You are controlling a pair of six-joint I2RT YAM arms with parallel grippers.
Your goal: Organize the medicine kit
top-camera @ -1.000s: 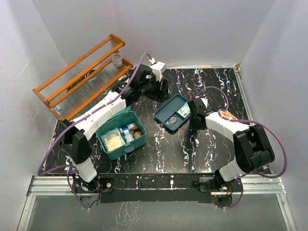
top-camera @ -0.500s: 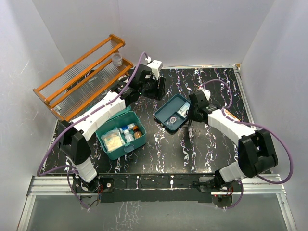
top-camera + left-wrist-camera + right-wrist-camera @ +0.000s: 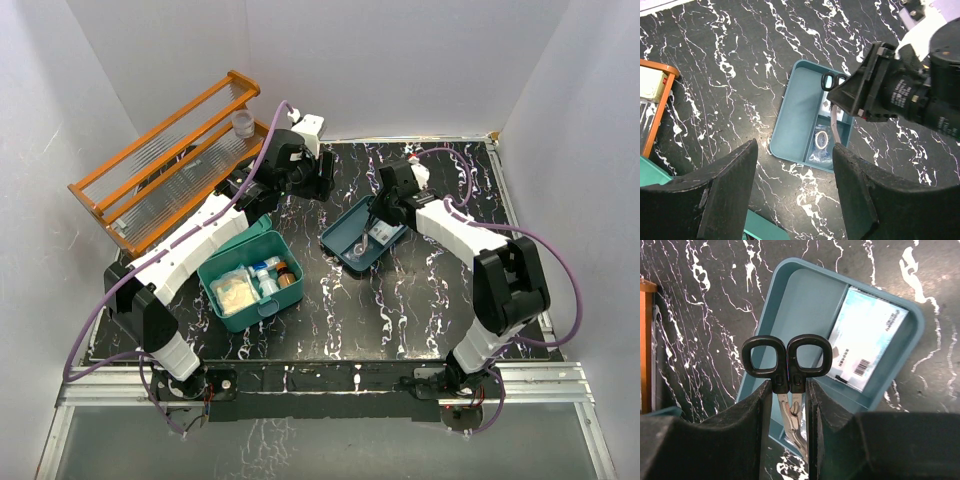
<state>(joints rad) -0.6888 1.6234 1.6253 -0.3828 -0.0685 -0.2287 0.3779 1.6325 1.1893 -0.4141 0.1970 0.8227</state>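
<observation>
The medicine kit (image 3: 262,307), a teal box, stands open at the front left with a white packet and small vials inside; a corner shows in the left wrist view (image 3: 651,171). My right gripper (image 3: 787,405) is shut on black-handled scissors (image 3: 787,359), blades pointing down, and holds them above the shallow teal tray (image 3: 802,295). In the top view that gripper (image 3: 383,207) hovers over the tray (image 3: 342,226). The scissors also show in the left wrist view (image 3: 834,81). My left gripper (image 3: 795,190) is open and empty, above the table left of the tray, behind the kit (image 3: 320,180).
The tray holds a white barcoded packet (image 3: 870,342) and a bagged ring (image 3: 821,142). An orange wooden rack (image 3: 165,160) with a small cup stands at the back left. White walls close in the black marbled table (image 3: 450,290).
My right gripper has swung with the scissors from the tray's right side to above the tray. My left gripper has drawn back a little toward the far left.
</observation>
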